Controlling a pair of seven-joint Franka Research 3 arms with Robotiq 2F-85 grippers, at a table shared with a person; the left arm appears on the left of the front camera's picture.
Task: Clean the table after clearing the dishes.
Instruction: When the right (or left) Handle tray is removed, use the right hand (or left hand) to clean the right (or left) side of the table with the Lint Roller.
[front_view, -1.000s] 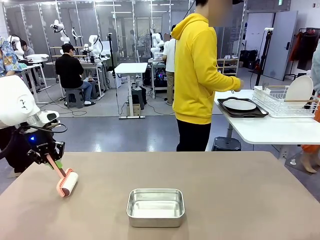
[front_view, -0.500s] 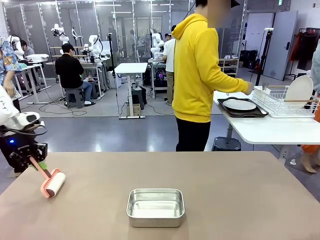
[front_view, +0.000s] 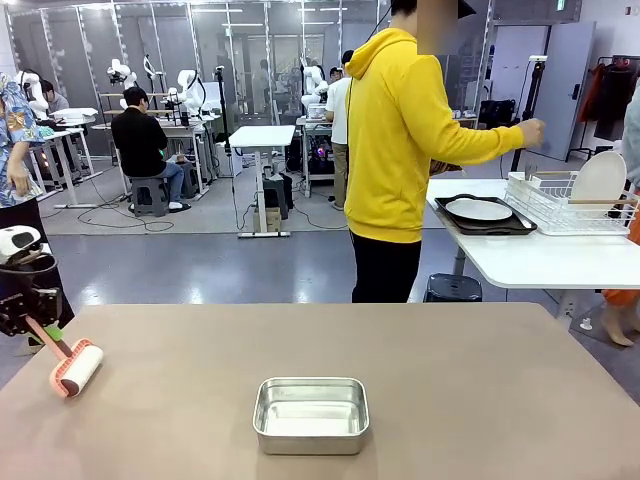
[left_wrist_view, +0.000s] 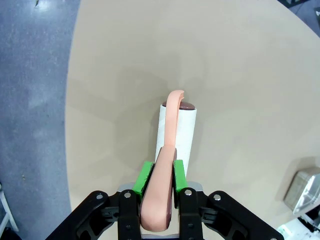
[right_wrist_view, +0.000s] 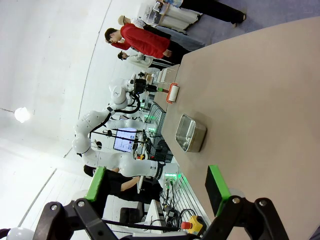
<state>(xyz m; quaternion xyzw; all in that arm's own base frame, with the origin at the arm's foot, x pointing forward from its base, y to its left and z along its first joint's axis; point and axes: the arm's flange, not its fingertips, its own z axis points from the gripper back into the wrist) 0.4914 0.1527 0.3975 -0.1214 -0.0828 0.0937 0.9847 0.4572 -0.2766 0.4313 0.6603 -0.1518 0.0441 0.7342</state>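
Observation:
The taupe-brown table (front_view: 470, 380) spans the front view. At its left edge my left gripper (front_view: 30, 316) is shut on the salmon-pink handle of a lint roller (front_view: 77, 368), whose white roll rests on the tabletop. The left wrist view shows the handle clamped between the green pads of my left gripper (left_wrist_view: 161, 172), with the lint roller's roll (left_wrist_view: 185, 132) lying on the table (left_wrist_view: 240, 75) ahead. A white plate (front_view: 478, 209) sits on a dark tray (front_view: 505, 229) on the white side table. In the right wrist view my right gripper (right_wrist_view: 157, 187) is open and holds nothing, above the table (right_wrist_view: 265, 100).
A rectangular steel pan (front_view: 311, 414) stands near the table's front middle. A person in a yellow hoodie (front_view: 400, 140) stands at the far side with a hand raised over the white side table (front_view: 540, 260). A white dish rack (front_view: 570, 200) there holds another plate.
My left arm has drawn the roller leftward across the table to its left edge. The person's hand has risen from beside the tray to shoulder height.

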